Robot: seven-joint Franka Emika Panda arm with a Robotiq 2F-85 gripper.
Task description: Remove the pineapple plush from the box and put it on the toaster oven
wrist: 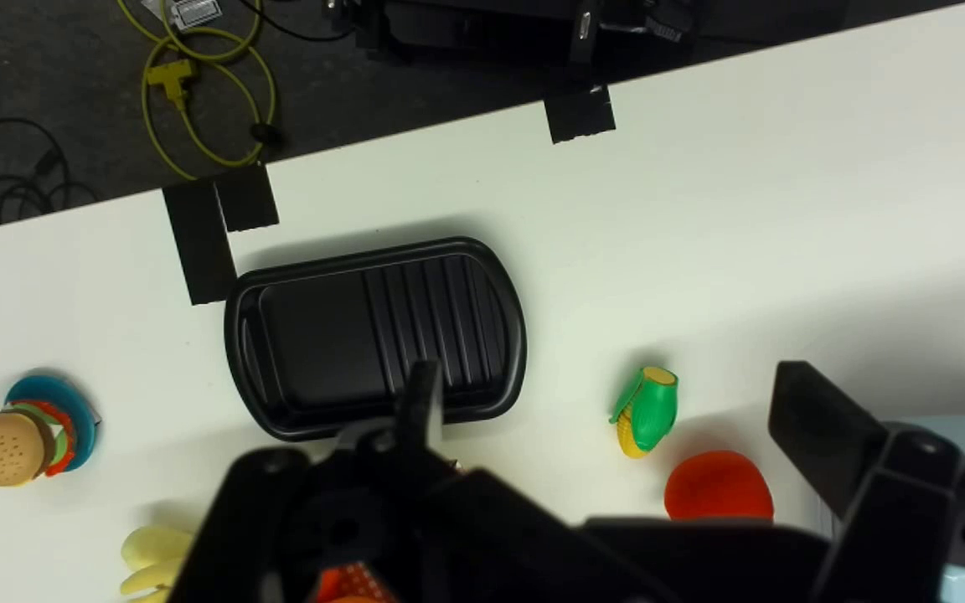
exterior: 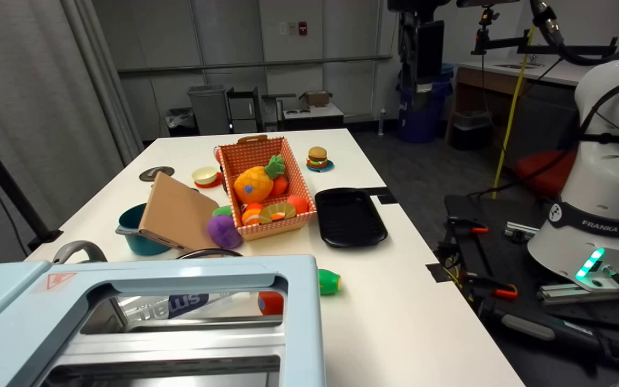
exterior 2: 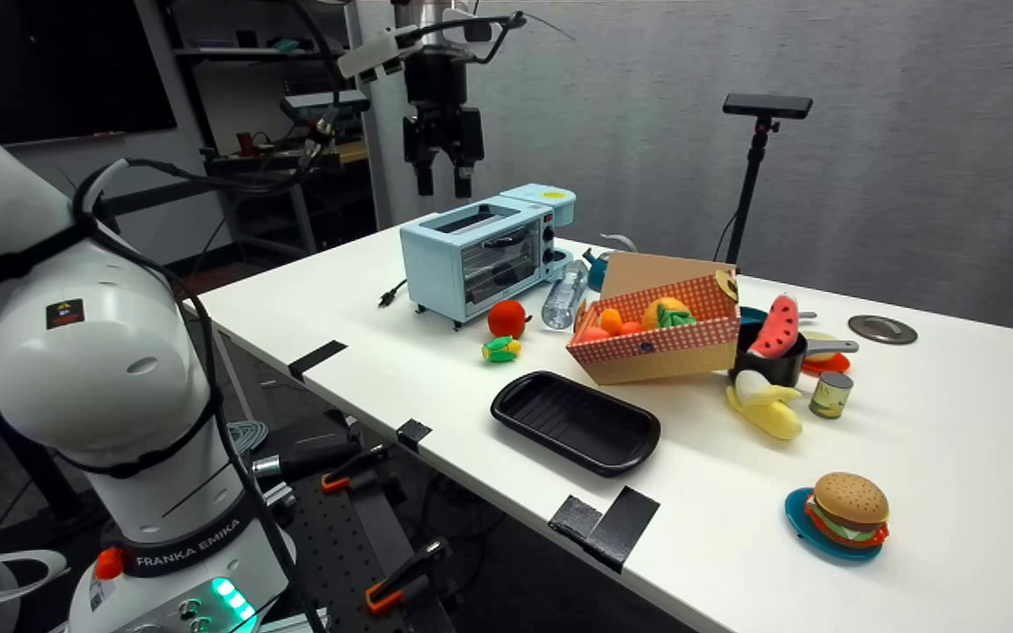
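The pineapple plush (exterior: 253, 185), orange-yellow with a green leafy top, lies in the box among other toy food. It also shows in an exterior view (exterior 2: 663, 309), partly behind the box wall. The box (exterior: 300, 185) is an orange-red checked bin, also seen in an exterior view (exterior 2: 682, 356); only a corner (wrist: 355, 579) shows in the wrist view. The pale blue toaster oven (exterior 2: 436, 272) stands on the table; its top (exterior: 300, 274) has a framed opening. My gripper (exterior 2: 443, 180) is open and empty, high above the table. Its fingers (wrist: 608, 398) are wide apart in the wrist view.
A black tray (exterior 2: 575, 422), a toy corn (exterior 2: 501, 350), a tomato (exterior 2: 507, 318) and a clear bottle (exterior 2: 564, 297) lie around the box. A brown cardboard piece (exterior: 178, 212) and a purple plush (exterior: 224, 231) stand beside it. A burger (exterior 2: 849, 510) sits on a blue plate.
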